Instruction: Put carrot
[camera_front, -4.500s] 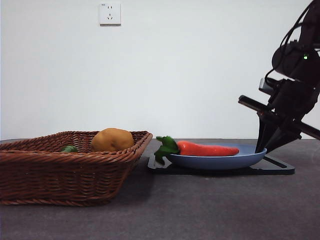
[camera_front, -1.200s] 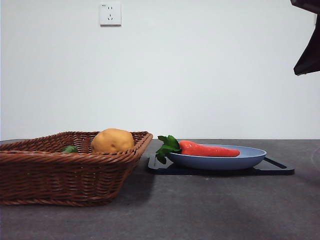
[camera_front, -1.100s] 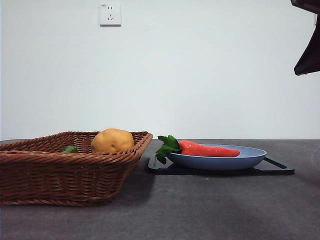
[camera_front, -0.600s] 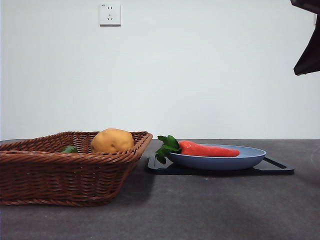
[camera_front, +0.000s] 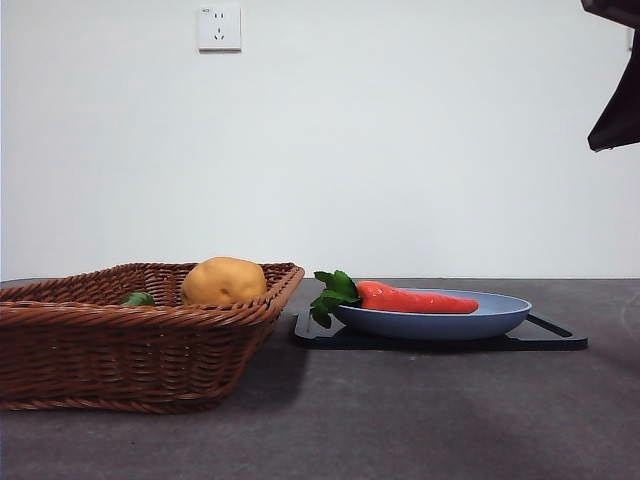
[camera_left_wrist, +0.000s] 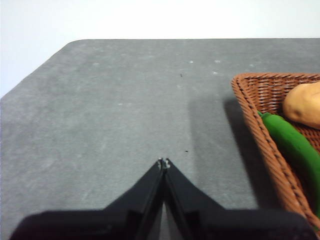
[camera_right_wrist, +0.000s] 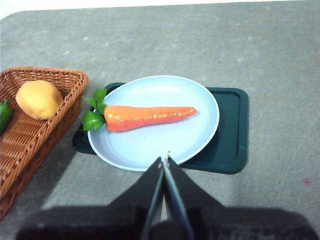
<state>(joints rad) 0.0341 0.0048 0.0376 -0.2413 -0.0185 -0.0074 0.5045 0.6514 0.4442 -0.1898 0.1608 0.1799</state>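
The red-orange carrot (camera_front: 415, 298) (camera_right_wrist: 147, 116) lies on its side on a light blue plate (camera_front: 500, 318) (camera_right_wrist: 150, 145), its green leaves hanging over the plate's rim toward the basket. My right gripper (camera_right_wrist: 164, 161) hangs high and clear of the plate, shut and holding nothing; in the front view it is only a black tip (camera_front: 618, 110) at the upper right corner. My left gripper (camera_left_wrist: 163, 163) is shut and empty over bare table, apart from the basket's outer side.
The plate rests on a dark green tray (camera_front: 440, 340) (camera_right_wrist: 232, 135). A brown wicker basket (camera_front: 130, 340) (camera_right_wrist: 30, 145) (camera_left_wrist: 260, 125) beside it holds a yellow-brown potato (camera_front: 224, 281) (camera_right_wrist: 39, 99) and a green vegetable (camera_left_wrist: 295, 145). The table is grey.
About 3.7 s ago a black arm stood low at the plate's right edge; it has since lifted away to the upper right corner. The carrot's leaves shifted slightly. Nothing has moved over the last second.
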